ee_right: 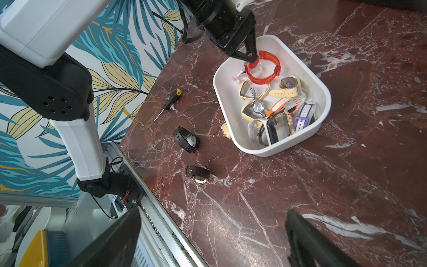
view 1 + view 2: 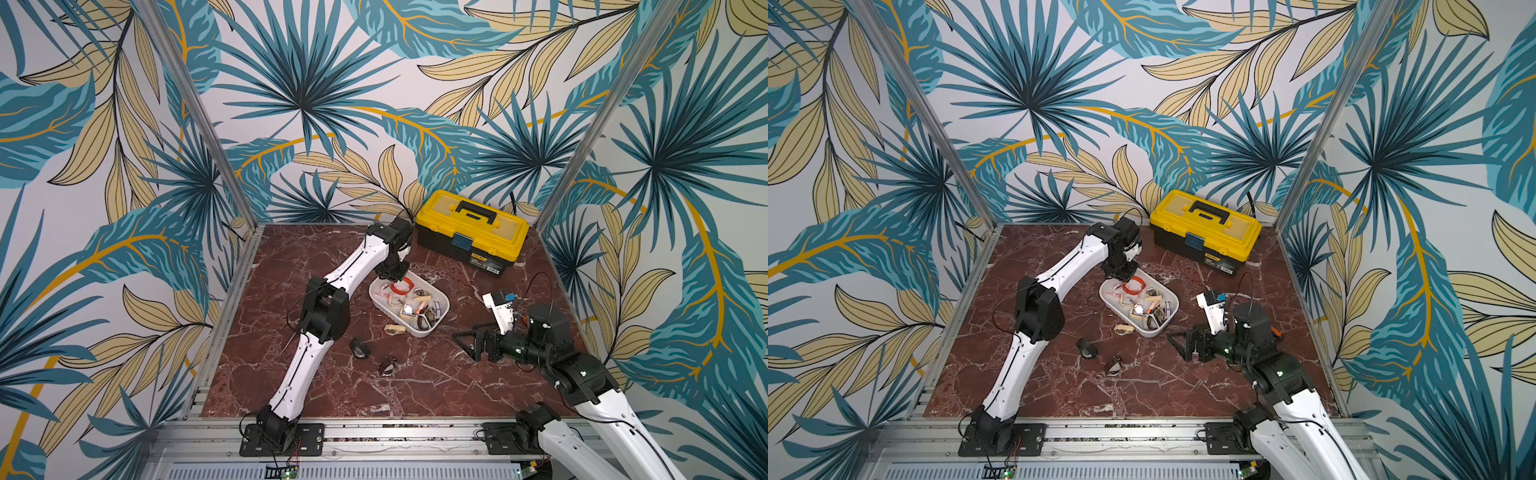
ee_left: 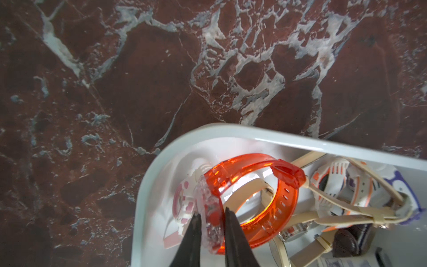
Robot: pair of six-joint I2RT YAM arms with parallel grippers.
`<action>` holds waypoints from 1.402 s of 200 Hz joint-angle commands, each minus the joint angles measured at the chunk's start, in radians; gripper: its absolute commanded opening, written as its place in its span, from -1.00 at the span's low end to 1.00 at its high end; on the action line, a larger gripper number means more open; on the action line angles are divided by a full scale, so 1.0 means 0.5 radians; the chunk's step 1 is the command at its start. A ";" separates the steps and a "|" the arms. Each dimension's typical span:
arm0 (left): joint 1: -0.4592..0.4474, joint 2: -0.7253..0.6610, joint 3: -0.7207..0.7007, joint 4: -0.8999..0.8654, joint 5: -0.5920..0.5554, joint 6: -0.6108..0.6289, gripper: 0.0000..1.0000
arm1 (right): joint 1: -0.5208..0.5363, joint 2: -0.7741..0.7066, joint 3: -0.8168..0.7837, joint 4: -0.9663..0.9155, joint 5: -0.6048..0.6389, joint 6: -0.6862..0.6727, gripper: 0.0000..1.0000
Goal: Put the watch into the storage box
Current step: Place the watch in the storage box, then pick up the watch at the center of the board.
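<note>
Tropical leaf-print walls (image 2: 374,83) on 3 sides — red marble tabletop (image 2: 332,386) w/ white veins, alu rail (image 2: 395,428) at front.

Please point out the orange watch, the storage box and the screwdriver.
orange watch (image 1: 263,79), right wrist view, strap.
storage box (image 1: 288,142), right wrist view, outer wall.
screwdriver (image 1: 172,99), right wrist view, handle.

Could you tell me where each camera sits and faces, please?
Top views: high, front, looking down on red marble table; left arm, right arm show.
Left wrist: over shallow white plastic storage box; left gripper fingers flank translucent orange watch.
Right wrist: from the right, facing that box; right gripper fingers show.
All share box and watch.
</note>
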 commanded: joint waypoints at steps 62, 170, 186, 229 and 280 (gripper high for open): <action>-0.068 -0.349 0.045 0.137 0.033 -0.062 0.48 | 0.046 0.009 0.048 -0.049 0.072 -0.025 0.99; -0.323 -2.586 -2.370 1.249 0.165 -0.438 1.00 | 0.647 0.586 0.158 0.304 0.376 0.384 0.99; -0.381 -2.956 -2.674 1.270 0.069 -0.580 1.00 | 0.784 0.741 0.117 0.539 0.371 0.579 0.99; -0.469 -3.635 -3.090 1.137 -0.054 -0.894 1.00 | 1.162 1.142 0.105 0.961 0.521 1.123 0.99; -0.531 -3.746 -3.169 1.033 -0.084 -0.957 1.00 | 1.448 1.231 -0.001 1.074 0.943 1.576 0.99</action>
